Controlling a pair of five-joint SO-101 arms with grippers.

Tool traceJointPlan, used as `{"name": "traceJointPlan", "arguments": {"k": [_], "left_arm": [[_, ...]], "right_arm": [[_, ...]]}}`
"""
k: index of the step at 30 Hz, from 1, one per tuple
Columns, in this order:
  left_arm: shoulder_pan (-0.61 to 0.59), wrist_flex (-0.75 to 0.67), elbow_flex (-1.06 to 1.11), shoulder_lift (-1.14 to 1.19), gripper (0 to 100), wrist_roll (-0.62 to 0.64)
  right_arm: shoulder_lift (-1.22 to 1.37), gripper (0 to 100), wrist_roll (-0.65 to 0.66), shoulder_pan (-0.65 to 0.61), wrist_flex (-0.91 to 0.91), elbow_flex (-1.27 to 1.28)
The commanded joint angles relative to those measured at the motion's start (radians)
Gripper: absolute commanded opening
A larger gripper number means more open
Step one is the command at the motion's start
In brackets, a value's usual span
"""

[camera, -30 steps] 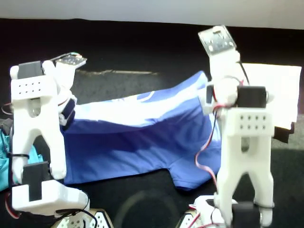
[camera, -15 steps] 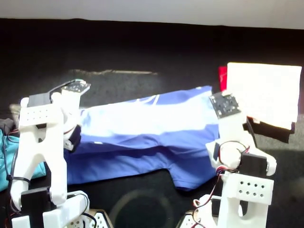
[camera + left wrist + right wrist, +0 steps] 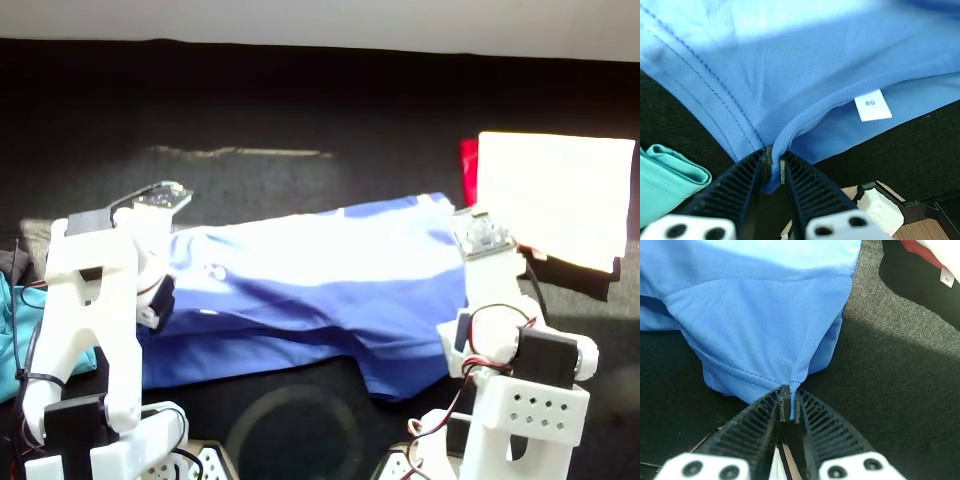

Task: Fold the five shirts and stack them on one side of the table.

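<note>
Stretching across the middle of the high view, the blue shirt (image 3: 320, 280) is pinched by the left gripper (image 3: 774, 167) and right gripper (image 3: 790, 407) (both clamped on fabric), its ends hidden behind the arms.

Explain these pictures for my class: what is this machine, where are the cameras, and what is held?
Two small robot arms stand side by side at a dark table. One camera looks down over everything; the other two sit on the arms' wrists, looking along their pincers. A blue shirt stretches across the table. The left gripper and the right gripper each pinch its edge. A teal garment lies beside the left arm, a white folded garment near the right.
</note>
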Motion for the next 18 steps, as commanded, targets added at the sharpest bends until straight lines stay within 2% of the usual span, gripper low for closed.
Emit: {"name": "traceJointPlan", "arguments": {"k": [1,4,10,18], "left_arm": [[-0.007,-0.014,0.024,-0.036,1,-0.008],[-0.013,-0.005,0.01,-0.039,1,-0.008],[-0.013,0.107,-0.044,-0.039,1,-0.014],[-0.107,0.107,-0.01,-0.036,1,-0.166]], "right_arm": [[-0.018,0.6,0.02,0.01,0.054,-0.067],[-0.019,0.6,0.061,0.018,0.068,-0.096],[-0.018,0.6,0.064,0.016,0.062,-0.085],[-0.019,0.6,0.066,0.016,0.048,-0.015]]}}
